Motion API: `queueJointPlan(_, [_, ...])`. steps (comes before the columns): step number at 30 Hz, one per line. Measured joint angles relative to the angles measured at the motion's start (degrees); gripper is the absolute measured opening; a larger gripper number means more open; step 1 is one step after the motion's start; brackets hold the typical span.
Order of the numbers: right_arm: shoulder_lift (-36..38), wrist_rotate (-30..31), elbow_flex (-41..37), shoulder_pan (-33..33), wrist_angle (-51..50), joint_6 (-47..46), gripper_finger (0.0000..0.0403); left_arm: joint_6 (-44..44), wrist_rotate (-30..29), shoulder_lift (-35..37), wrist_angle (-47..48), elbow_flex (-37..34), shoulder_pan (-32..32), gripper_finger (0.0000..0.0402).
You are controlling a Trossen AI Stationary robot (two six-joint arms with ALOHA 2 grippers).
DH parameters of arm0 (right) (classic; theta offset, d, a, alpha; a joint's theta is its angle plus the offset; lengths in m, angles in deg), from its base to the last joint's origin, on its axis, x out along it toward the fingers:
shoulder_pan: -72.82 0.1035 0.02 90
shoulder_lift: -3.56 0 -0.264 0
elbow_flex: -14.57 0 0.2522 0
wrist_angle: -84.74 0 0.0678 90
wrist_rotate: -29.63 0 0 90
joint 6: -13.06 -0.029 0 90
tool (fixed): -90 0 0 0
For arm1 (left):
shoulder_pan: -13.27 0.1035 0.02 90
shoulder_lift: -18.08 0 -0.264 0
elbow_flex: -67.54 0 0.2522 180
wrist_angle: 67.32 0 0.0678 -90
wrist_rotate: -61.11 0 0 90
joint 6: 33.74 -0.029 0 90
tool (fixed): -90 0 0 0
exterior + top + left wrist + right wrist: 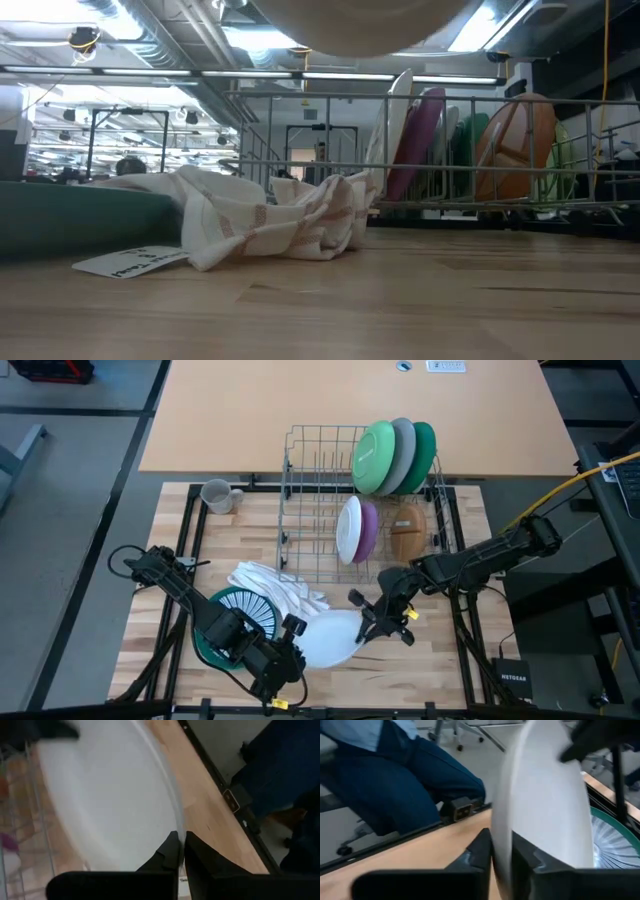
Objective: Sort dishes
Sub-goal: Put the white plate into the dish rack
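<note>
Both arms meet at the near edge of the wooden surface (440, 660), each gripping the same white plate (330, 638). The left hand (297, 652) has its fingers pressed together on the plate's rim; in the left wrist view the two dark fingers (172, 852) pinch the edge of the plate (110, 795). The right hand (368, 622) holds the opposite rim; the right wrist view shows the plate (545, 800) standing edge-on between its two fingers (480, 851), which sit close against both faces.

The plate is lifted off the surface, just in front of the wire rack (320, 470), and tilted.

Beneath the left arm stands a deep teal tub with a white ribbed inside (240, 610), on the surface. A white striped cloth (275, 585) is bunched beside it, partly overlapping its rim.

Rack contents: green (372, 457), grey (402, 452) and teal (424, 452) large plates upright in the back row; a white plate (349, 528), a purple plate (368, 528) and a brown bowl (406, 532) upright in the front row.

A grey mug (216, 496) stands on the surface to the left of the rack, well apart from both hands.

Right wrist view: a person in blue trousers (400, 775) is seated beyond the edge of the surface
</note>
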Motion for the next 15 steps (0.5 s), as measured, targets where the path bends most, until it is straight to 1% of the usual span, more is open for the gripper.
queueJointPlan(3, [0.0, -2.0, 0.0, 0.4, -0.2, -0.1, 0.0016, 3.0, -0.2, 0.0, 0.2, 0.0, 0.3, 0.002])
queueJointPlan(6, [0.0, -2.9, 0.0, 0.3, 0.1, -0.6, 0.0015, 7.4, -0.7, 0.0, 0.0, 0.0, 0.7, 0.0041])
queueJointPlan(10, [0.0, -1.0, 0.0, 0.9, 0.4, -0.8, 0.0029, 13.5, -2.6, 0.0, -0.5, 0.0, 1.6, 0.0079])
queueJointPlan(13, [0.0, -0.6, 0.0, 1.3, 0.4, -1.0, 0.0027, 14.3, -2.8, 0.0, -0.8, 0.0, 1.8, 0.0113])
queueJointPlan(15, [0.0, -0.9, 0.0, 1.3, 0.4, -1.1, 0.0018, 12.4, -2.7, 0.0, -0.6, 0.0, 1.8, 0.0132])
